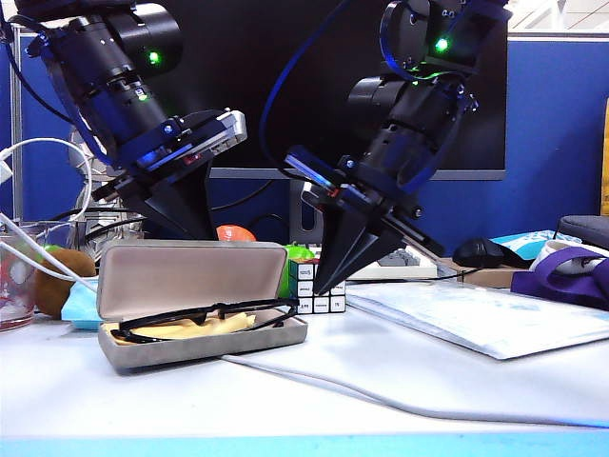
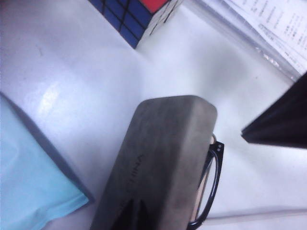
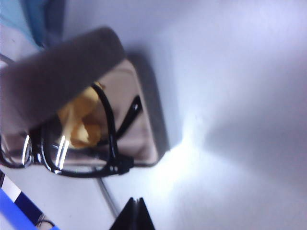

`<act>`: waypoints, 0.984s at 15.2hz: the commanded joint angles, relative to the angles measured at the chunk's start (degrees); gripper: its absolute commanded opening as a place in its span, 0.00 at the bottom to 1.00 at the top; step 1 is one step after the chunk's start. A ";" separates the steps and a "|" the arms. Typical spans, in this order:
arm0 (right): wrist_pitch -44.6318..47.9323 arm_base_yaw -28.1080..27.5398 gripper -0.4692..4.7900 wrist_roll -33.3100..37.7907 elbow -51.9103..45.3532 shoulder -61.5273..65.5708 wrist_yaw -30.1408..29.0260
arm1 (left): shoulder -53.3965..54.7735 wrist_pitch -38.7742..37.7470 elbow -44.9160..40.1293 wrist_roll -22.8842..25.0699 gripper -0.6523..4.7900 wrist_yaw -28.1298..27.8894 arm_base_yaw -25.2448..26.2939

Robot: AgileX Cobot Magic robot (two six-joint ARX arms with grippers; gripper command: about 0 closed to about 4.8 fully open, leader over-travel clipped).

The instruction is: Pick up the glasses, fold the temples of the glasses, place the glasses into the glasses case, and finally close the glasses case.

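The grey glasses case [image 1: 190,276] stands open on the white table, lid upright. In its base, on yellow cloth [image 3: 79,120], lie the black glasses [image 1: 209,314], their frame along the front rim. One of the temples [image 3: 130,114] slants across the beige lining. My left gripper [image 1: 190,228] is shut behind the lid; in the left wrist view its tips [image 2: 139,215] show in front of the lid's grey back [image 2: 163,158], and the glasses [image 2: 213,182] peek out past it. My right gripper [image 1: 324,286] is shut and holds nothing, hanging just off the case's right end [image 3: 136,201].
A Rubik's cube [image 1: 319,286] stands behind the right gripper. A light blue tissue packet [image 2: 29,167] lies behind the case on the left. A plastic-sleeved paper [image 1: 476,319] lies to the right. A grey cable [image 1: 333,386] runs across the table in front.
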 commanded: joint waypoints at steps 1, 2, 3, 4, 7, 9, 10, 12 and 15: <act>0.79 0.11 0.09 0.00 0.17 -0.28 0.02 | 0.02 -2.10 -0.07 0.26 0.11 2.21 -0.13; 0.09 0.11 0.09 0.02 0.17 -0.26 0.04 | 0.02 -2.56 -0.07 0.28 0.11 3.43 -0.13; -0.48 0.11 0.09 0.02 0.17 -0.22 0.04 | 0.02 -2.82 -0.07 0.50 0.11 3.43 -0.13; -1.18 0.11 0.09 0.02 0.15 -0.13 0.02 | 0.02 -3.21 -0.07 1.18 0.11 3.43 -0.13; -3.82 0.11 0.09 2.25 0.09 0.94 0.04 | 0.02 -4.46 -0.07 1.55 0.11 3.61 -0.13; -3.87 0.20 0.09 2.36 0.09 2.32 -2.12 | 0.02 -4.52 -0.07 1.53 0.11 4.79 -0.13; -3.48 0.24 0.09 2.40 0.09 3.41 -3.04 | 0.02 -4.63 -0.07 1.55 0.11 4.90 -0.13; -2.80 0.26 0.09 2.67 0.09 4.76 -3.98 | 0.02 -4.66 -0.09 1.55 0.11 4.90 -0.13; -1.49 0.37 0.09 3.87 0.09 6.38 -5.16 | 0.02 -4.79 -0.35 1.55 0.11 4.87 -0.13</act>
